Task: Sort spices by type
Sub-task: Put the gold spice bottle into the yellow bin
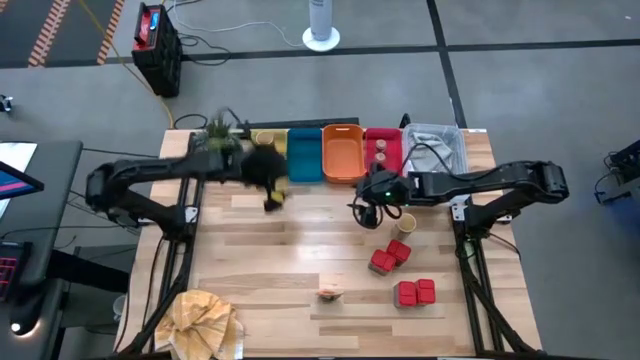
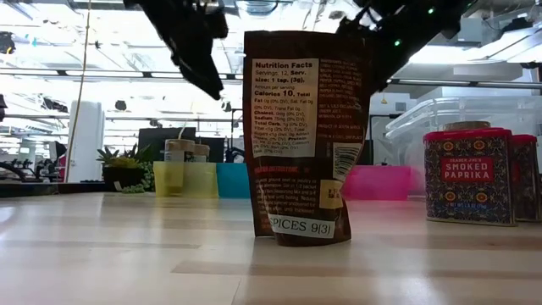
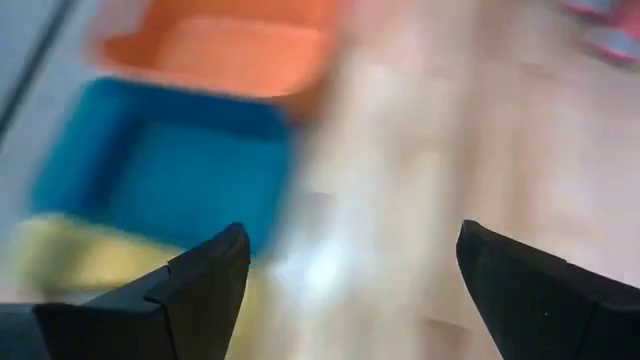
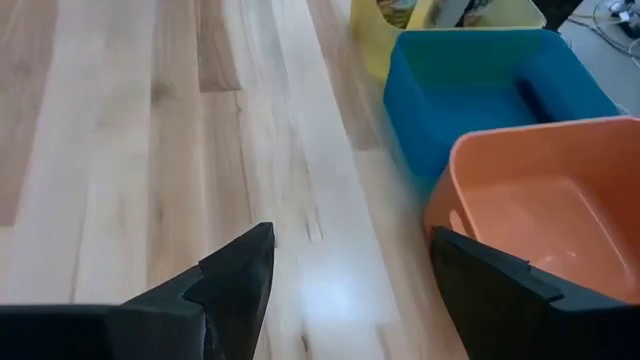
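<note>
Both arms are dark, near-black, built of slender tubular links joined by chunkier rounded housings. The left arm [image 1: 150,175] carries yellow-green patches near its wrist, at about 11 o'clock on the table. The right arm [image 1: 500,180] shows a small green light by its wrist, a pale bracket at its base and thin black cables looping beneath. The fingers [image 4: 235,280] are matte black, flat, angular wedges.
</note>
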Controlling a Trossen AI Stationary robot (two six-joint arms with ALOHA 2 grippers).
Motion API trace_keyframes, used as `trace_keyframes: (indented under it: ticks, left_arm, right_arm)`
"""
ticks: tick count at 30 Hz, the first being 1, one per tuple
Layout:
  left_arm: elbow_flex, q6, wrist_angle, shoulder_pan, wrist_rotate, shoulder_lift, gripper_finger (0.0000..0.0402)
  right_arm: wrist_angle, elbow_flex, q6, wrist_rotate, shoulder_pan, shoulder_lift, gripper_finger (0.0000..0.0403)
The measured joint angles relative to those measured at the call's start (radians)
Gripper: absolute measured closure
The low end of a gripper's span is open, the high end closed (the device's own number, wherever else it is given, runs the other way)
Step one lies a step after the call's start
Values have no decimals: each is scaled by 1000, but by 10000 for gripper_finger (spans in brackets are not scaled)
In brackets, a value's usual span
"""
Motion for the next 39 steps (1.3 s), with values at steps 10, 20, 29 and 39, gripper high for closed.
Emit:
trace_keyframes:
  ticks: [10, 20, 29, 39]
  left_arm:
    - [-37, -176, 73, -458, -163, 22, 64]
    - [-37, -194, 179, -535, -259, 22, 64]
    - [-37, -186, 132, -534, -264, 22, 64]
    - [-37, -160, 130, -529, -266, 22, 64]
  right_arm:
    - [-304, 25, 283, 52, 223, -145, 109]
    - [-858, 234, 586, 185, 451, -5, 112]
    - [-1250, 295, 417, 183, 600, 72, 112]
    - [-1289, 276, 290, 176, 584, 142, 97]
